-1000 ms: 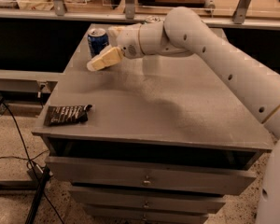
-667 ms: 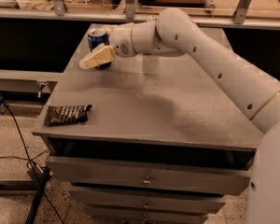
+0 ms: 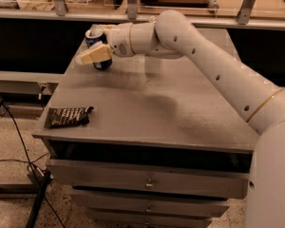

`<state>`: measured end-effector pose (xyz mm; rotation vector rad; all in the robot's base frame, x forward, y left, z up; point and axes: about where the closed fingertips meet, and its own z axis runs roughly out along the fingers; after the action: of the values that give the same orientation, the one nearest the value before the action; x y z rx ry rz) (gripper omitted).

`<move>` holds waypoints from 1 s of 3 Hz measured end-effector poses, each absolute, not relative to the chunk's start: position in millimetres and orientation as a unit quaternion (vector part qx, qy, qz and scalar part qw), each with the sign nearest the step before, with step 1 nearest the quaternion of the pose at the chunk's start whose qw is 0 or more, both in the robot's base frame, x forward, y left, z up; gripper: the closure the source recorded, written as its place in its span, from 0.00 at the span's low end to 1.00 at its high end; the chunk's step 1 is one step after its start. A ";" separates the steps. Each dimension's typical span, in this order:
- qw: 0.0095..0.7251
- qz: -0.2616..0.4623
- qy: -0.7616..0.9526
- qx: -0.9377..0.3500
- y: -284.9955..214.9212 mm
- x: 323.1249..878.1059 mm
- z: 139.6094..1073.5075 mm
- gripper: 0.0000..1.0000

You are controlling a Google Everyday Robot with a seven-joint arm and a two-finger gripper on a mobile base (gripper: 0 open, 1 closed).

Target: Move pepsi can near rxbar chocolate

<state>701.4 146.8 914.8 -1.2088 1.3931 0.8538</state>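
The pepsi can [image 3: 96, 38], dark blue with a silver top, leans slightly left at the far left of the grey table [image 3: 161, 113]. My gripper [image 3: 88, 45] reaches in from the right and straddles the can. One pale finger [image 3: 92, 55] crosses in front of the can and the other lies behind it; the jaws look open around it. The rxbar chocolate [image 3: 68, 117], a flat dark wrapper with a crimped end, lies at the table's front left corner, well apart from the can.
The white arm [image 3: 213, 65] spans the back right of the table. Drawers [image 3: 147, 184] sit under the tabletop. Cables and a stand leg [image 3: 23, 175] lie on the floor at left. A ledge with metal posts [image 3: 133, 11] runs behind the table.
The gripper has moved left, so the can now sits between its fingers. The can has tipped slightly left; the bar has not moved.
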 end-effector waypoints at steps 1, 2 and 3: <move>0.525 0.359 0.582 -0.507 149.7 700.3 914.3 0.39; 0.524 0.360 0.581 -0.508 152.5 699.3 914.0 0.62; 0.523 0.367 0.574 -0.513 159.4 698.3 921.7 0.93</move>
<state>698.3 159.4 921.7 -1.2282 1.3735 0.8799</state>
